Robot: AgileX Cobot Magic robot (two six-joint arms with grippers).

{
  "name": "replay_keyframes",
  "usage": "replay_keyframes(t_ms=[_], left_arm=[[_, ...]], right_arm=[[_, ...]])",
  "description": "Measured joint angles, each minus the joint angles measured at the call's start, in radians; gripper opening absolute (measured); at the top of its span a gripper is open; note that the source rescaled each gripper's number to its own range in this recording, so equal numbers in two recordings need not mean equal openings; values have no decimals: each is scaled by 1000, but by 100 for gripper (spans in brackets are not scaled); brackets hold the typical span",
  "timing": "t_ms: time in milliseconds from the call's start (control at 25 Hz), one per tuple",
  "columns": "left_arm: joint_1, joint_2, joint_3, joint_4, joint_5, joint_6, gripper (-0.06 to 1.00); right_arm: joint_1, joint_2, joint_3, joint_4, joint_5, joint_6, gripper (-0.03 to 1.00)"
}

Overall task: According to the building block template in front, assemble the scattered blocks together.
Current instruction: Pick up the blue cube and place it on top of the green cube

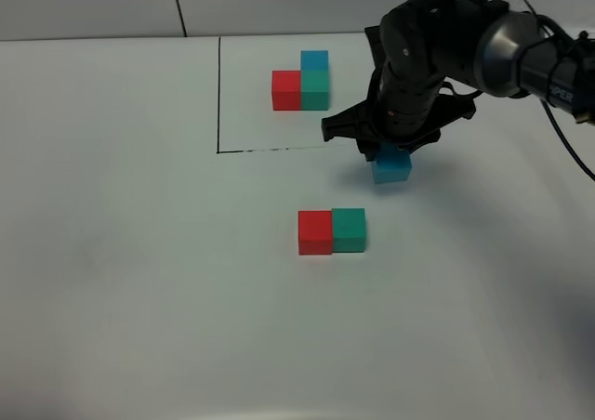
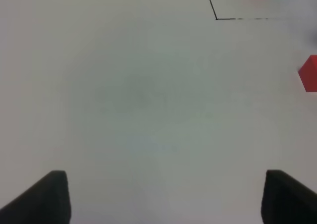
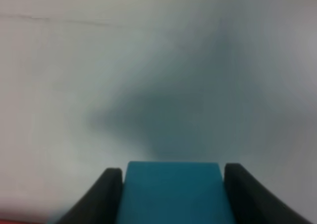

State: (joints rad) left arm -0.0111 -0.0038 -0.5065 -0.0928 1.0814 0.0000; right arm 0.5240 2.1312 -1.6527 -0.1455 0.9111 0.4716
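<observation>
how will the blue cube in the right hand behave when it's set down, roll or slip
Probably stiff: the blue cube shows square edges while clamped in the right hand. Its flat faces suggest it would sit still rather than roll. The sides look smooth, so it might slip if the grip loosens.

Soft, even light keeps the white surface bright without glare, a broad dim shadow spreads just ahead of the right claw, and the left wrist view is sharp, the blue block in the right claw's grip clear-edged.
</observation>
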Motion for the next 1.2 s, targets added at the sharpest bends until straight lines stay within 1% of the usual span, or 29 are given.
replay_keyframes(t_ms=[320, 560, 880, 1200], left_arm=[[0, 0, 0, 0, 0, 0, 75], [0, 0, 0, 0, 0, 0, 75], [0, 0, 0, 0, 0, 0, 75], [0, 0, 0, 0, 0, 0, 75]], right_arm=[[35, 33, -10, 18, -18, 62, 1], [40, 45, -10, 38, -48, 83, 1], [44, 102, -12, 55, -62, 88, 1], [51, 113, -12, 61, -70, 88, 1]])
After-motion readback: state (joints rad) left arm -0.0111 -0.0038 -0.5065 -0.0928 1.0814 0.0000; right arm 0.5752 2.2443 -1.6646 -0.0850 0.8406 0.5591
